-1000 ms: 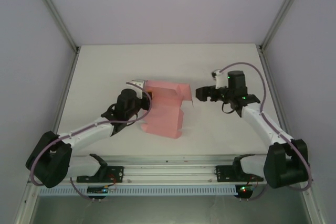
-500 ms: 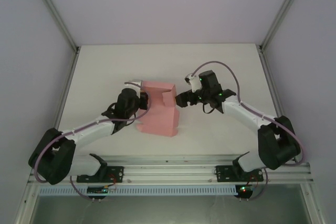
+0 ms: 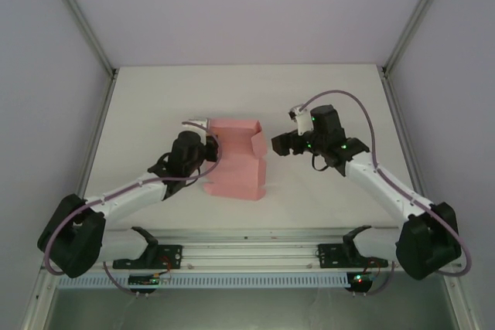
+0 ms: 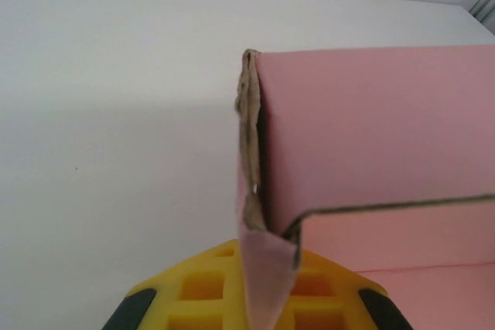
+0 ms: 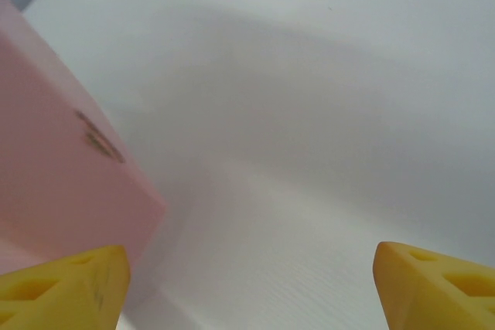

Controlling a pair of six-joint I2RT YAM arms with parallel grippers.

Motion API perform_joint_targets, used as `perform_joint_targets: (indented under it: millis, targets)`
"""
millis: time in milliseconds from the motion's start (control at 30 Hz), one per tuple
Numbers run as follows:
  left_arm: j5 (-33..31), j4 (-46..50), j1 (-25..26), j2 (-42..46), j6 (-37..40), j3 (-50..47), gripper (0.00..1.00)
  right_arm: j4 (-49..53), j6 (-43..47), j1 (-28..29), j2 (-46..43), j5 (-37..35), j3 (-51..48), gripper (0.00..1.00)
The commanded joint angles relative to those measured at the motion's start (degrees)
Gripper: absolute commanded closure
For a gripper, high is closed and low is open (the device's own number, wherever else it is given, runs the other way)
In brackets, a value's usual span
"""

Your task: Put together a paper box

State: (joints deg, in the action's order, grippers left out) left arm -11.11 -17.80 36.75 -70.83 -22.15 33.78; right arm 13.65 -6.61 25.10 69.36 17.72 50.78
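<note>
The pink paper box [image 3: 236,164] lies partly folded at the middle of the white table [image 3: 155,106], with walls standing along its far and left sides. My left gripper [image 3: 207,145] is shut on the box's left wall. In the left wrist view a pink flap [image 4: 267,268] is pinched between the yellow fingers [image 4: 197,291], and the box's wall [image 4: 371,137] runs off to the right. My right gripper [image 3: 277,144] stands open just right of the box's raised right flap [image 3: 258,141]. In the right wrist view, the gripper [image 5: 247,291] holds nothing, and the box [image 5: 54,168] shows beside its left fingertip [image 5: 66,284].
Metal frame posts [image 3: 81,28] and pale walls close in the table on the left, right and far sides. A metal rail [image 3: 247,251] with the arm bases runs along the near edge. Bare table lies beyond and to the right of the box.
The right gripper swung left against the box's right flap, which folded up and inward, then drew back a little to the right. The left gripper kept its hold.
</note>
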Motion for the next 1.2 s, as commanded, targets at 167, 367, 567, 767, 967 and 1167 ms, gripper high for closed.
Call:
perform_joint_targets:
  millis: [167,367,567,767,967,1167]
  targets:
    - [2.21,-1.18,0.05,0.87,-0.72,0.68,1.0,-1.43,3.84,1.03,4.74,13.14,4.54,0.26]
    - [2.05,-1.05,0.1,0.52,-1.35,0.93,1.0,-0.91,5.0,4.89,12.1,13.38,10.51,0.3]
    - [1.47,-0.04,0.13,0.17,-1.68,1.46,1.0,-1.66,3.87,7.86,14.74,5.48,12.8,0.3]
    - [-3.8,3.1,0.02,-0.03,-2.8,2.24,1.0,2.23,2.76,8.71,14.36,3.15,14.12,0.33]
    - [-5.48,4.53,0.04,0.13,-2.32,2.61,1.0,9.21,3.0,9.34,13.96,0.36,15.03,0.37]
    - [-5.31,4.93,0.02,0.58,-0.93,2.61,1.0,12.74,5.29,9.26,13.7,4.89,15.76,0.39]
